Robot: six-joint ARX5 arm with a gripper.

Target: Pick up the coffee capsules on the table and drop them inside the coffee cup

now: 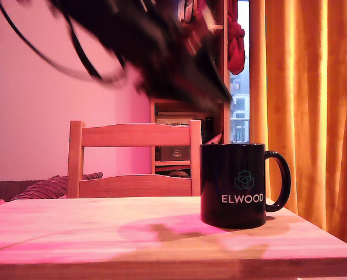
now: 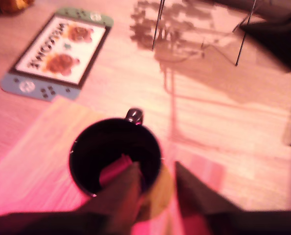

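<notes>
White "ELWOOD" lettering stands on the black coffee cup [image 1: 238, 185], under a hexagonal line logo. The floor mat's [image 2: 57, 51] upside-down word is "WELCOME".

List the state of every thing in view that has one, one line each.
ELWOOD mug: upright on the table, handle toward the exterior view's right; inside too dark to tell its contents.
Claw: above the mug, fingers apart, nothing seen between them.
Arm: raised over the table, motion-blurred.
Chair: upright behind the table.
Curtain: drawn, hanging.
Console-shaped mat: flat on the floor.
</notes>
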